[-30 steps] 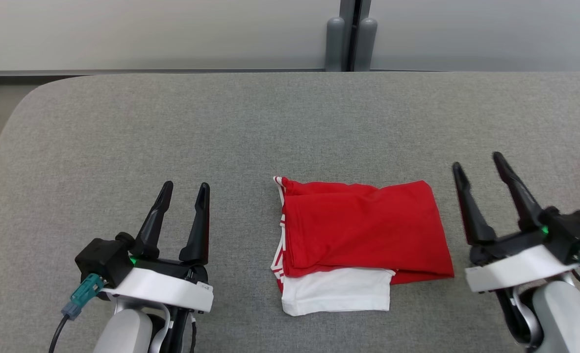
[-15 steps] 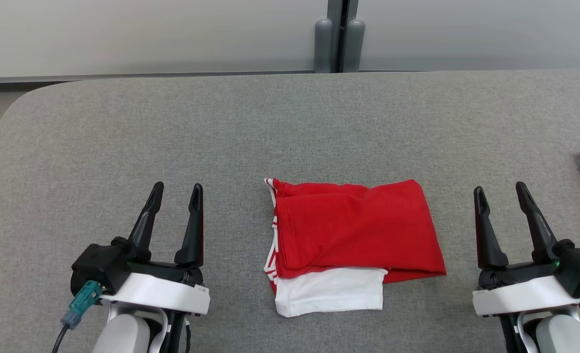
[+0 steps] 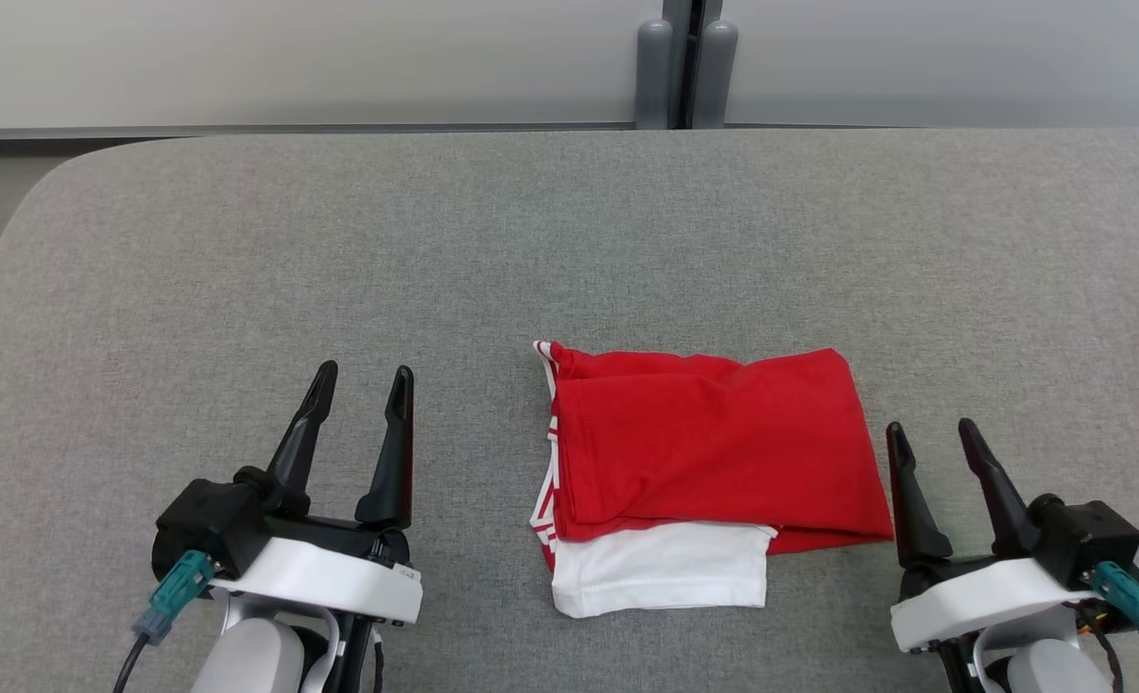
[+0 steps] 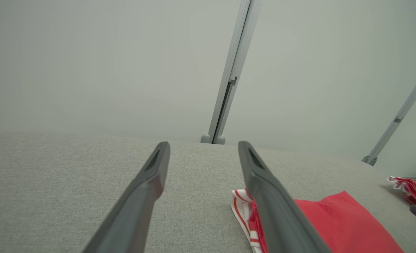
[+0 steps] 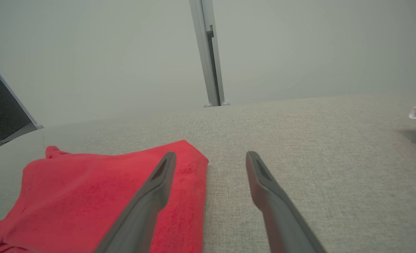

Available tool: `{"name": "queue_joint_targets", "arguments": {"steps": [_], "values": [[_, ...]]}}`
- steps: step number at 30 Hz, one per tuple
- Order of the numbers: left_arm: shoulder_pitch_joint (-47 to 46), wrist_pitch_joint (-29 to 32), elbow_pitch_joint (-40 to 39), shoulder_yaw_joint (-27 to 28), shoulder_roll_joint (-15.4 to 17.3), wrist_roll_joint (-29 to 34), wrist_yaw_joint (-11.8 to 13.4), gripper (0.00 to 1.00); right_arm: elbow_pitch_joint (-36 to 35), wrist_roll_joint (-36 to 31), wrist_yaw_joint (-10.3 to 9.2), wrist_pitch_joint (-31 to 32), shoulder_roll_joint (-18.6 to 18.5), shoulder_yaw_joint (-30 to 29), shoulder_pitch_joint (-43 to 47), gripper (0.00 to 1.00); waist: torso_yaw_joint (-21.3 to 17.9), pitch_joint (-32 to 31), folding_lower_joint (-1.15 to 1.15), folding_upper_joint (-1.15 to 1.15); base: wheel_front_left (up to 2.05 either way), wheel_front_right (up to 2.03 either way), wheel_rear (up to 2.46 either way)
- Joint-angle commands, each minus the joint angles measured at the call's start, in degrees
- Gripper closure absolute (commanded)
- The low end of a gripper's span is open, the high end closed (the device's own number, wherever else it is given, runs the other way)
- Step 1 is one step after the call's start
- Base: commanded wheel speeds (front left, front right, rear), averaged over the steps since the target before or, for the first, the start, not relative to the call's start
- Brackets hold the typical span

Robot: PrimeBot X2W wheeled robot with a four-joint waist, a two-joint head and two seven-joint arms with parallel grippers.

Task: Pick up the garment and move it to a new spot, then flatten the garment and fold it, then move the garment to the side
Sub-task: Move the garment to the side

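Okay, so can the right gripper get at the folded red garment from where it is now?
Probably yes. The right gripper stands open just beside the right edge of the garment, with only a strip of bare table between them and nothing lying on top of it.

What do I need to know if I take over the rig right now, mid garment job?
Left gripper: open, empty, left of the garment and apart from it.
Right gripper: open, empty, close beside the garment's right edge.
Garment: red and white, lying folded in a compact rectangle near the middle of the grey table.
Done, by the look of it: moving it to a new spot, flattening, folding.
Left: move the folded garment to the side.
Note: another red and white cloth lies at the table's far right.
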Motion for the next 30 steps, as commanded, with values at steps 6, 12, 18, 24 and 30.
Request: {"name": "queue_joint_targets", "arguments": {"steps": [6, 12, 18, 24, 30], "values": [[-1.2, -0.24, 0.38, -0.34, 0.2, 0.36, -0.39, 0.0, 7.09, 3.97, 0.0, 0.09, 0.47, 2.9, -3.23, 0.0, 0.73, 0.93, 0.0, 0.0, 0.0, 0.0, 0.0], [-1.8, -0.25, 0.79, -1.18, 0.23, 0.45, -0.85, 0.0, 13.04, 5.69, 0.0, -0.06, 0.54, 3.77, -6.06, 0.0, 1.26, 2.33, 0.0, 0.0, 0.0, 0.0, 0.0], [-2.35, -0.25, 0.94, -1.43, 0.21, -1.04, -1.37, 0.0, 17.21, 8.7, 0.0, -0.03, 0.98, 6.57, -7.68, 0.5, 1.47, 3.1, 0.0, 0.0, 0.0, 0.0, 0.0], [-2.24, -0.25, 1.06, -1.19, 0.22, -0.87, -1.68, 0.0, 18.64, 8.62, 0.0, -0.08, -1.03, 8.8, -9.04, 1.0, 0.91, 2.77, 0.0, 0.0, 0.0, 0.0, 0.0], [-2.67, -0.24, 0.08, -0.82, 0.19, -0.4, -1.87, 0.0, 12.14, -1.22, -0.05, -0.21, -5.16, 7.35, -10.99, 1.0, -1.44, 2.98, 0.0, 0.0, 0.0, 0.0, 0.0]]}}
